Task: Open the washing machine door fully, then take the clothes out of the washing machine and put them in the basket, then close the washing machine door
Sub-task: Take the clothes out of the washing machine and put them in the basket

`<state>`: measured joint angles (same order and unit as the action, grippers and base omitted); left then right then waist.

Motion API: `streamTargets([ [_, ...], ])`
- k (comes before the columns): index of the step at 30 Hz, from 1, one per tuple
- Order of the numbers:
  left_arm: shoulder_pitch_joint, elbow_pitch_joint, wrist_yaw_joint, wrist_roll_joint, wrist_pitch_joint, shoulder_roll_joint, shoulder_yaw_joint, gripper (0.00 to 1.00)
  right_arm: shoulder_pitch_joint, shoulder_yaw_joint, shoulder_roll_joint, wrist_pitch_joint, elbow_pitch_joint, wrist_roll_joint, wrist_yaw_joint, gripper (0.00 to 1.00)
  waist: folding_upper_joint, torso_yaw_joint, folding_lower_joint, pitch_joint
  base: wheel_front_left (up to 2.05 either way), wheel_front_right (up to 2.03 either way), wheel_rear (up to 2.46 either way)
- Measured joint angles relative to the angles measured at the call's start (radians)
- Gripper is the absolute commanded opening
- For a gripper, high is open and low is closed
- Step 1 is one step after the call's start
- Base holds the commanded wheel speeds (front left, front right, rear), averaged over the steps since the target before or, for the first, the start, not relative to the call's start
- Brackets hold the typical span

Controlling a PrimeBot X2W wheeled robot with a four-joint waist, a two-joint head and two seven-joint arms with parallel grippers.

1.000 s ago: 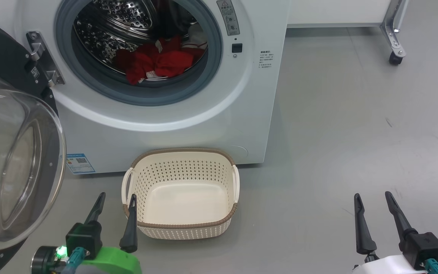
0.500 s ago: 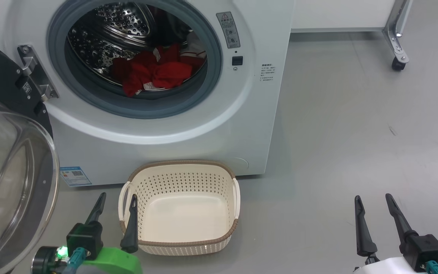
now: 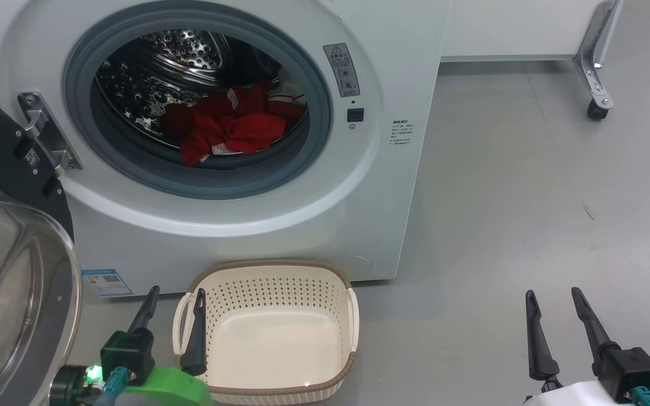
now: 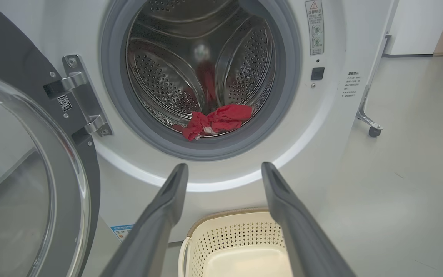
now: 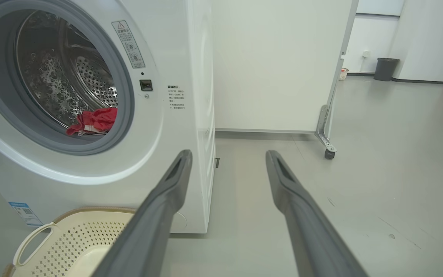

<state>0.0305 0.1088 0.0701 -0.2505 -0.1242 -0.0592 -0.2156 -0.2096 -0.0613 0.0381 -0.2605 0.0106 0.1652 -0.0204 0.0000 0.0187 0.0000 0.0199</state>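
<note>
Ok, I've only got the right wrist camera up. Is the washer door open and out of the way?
Observer: Yes, the door is swung wide open to the robot's left.
Operator: And the basket, anything in it?
Observer: No, the basket is empty right across its floor.
Operator: Where's the left gripper?
Observer: The left gripper is open, held up in the air, pointing at the washer.
</note>
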Motion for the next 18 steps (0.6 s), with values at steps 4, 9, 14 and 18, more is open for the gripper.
streamTargets([
  [4,0.000,0.000,0.004,0.000,0.001,0.000,0.000,1.00,0.000,0.000,0.000,0.000,0.000,0.001,0.000,1.00,0.0000,0.001,0.0000,0.000,0.32,-0.32,0.00],
  [9,0.000,0.000,0.004,0.000,0.009,0.000,0.000,1.00,0.000,0.000,-0.001,0.000,0.001,0.001,0.000,1.00,0.0000,0.002,0.0000,0.000,0.17,-0.17,0.00],
  [14,0.001,0.000,0.005,0.000,0.009,0.000,-0.002,1.00,0.000,0.000,-0.001,0.000,0.001,0.001,0.000,1.00,0.0000,0.004,0.0000,0.001,0.01,-0.01,0.00],
  [18,0.001,-0.002,0.005,0.000,0.009,0.000,-0.003,1.00,0.000,0.000,-0.002,0.000,0.000,0.001,0.000,1.00,0.0000,0.005,0.0000,0.004,0.00,0.00,0.00],
])
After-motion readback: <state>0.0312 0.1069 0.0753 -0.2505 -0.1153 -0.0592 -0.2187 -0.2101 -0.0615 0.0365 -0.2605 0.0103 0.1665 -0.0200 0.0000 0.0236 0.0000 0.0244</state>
